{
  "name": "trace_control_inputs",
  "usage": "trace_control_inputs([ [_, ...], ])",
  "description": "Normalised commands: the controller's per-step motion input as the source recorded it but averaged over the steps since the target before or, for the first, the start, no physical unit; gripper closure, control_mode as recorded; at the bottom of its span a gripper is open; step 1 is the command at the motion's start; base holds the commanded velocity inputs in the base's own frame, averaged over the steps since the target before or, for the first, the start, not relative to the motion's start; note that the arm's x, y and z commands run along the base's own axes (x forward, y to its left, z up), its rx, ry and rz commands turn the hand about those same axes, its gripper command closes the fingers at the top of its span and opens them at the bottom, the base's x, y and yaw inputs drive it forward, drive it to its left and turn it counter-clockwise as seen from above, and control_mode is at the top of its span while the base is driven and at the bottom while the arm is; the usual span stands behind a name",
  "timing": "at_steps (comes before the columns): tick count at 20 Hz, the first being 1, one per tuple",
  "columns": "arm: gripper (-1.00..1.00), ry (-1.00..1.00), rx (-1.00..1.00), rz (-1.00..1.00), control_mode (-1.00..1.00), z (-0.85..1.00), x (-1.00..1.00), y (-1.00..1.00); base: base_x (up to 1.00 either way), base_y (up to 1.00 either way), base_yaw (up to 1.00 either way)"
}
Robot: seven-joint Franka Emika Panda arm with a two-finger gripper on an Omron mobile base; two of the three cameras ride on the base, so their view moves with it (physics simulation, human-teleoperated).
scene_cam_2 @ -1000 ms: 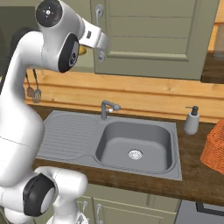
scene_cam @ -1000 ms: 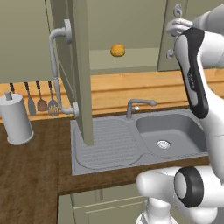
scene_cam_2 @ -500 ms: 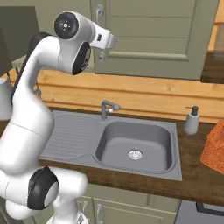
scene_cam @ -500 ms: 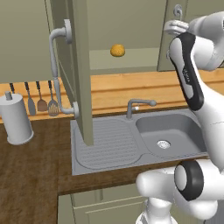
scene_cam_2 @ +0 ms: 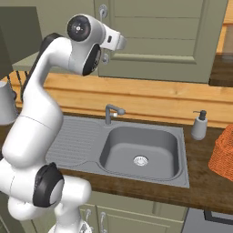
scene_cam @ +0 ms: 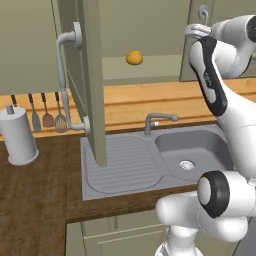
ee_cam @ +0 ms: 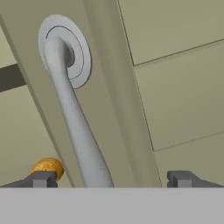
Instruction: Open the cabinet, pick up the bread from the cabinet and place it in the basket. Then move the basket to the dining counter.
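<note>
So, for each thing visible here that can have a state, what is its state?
Olive-grey left cabinet door: swung open.
Olive-grey right cabinet door: closed.
Round golden-brown bread: on the cabinet shelf.
Gripper: jaws open, astride the grey bar handle.
Grey faucet: no water running.

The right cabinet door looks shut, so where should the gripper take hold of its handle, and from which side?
Grip the curved grey bar of the handle partway down, below its round mount, coming straight at the door face. The bar stands off the door and already runs between the open gripper fingertips, so they could close across it.
</note>
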Motion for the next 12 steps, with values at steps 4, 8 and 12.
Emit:
trace_control_inputs([
  [4, 1.0, 0.0, 0.0, 0.0, -1.0, 0.0, 0.31, 0.0, 0.0, 0.0, 0.0],
  [8, 1.0, 0.0, 0.0, 0.0, -1.0, -0.15, 0.67, 0.01, 0.0, 0.0, 0.0],
  [12, 1.0, 0.0, 0.0, 0.0, -1.0, -0.09, 0.43, 0.0, 0.0, 0.0, 0.0],
])
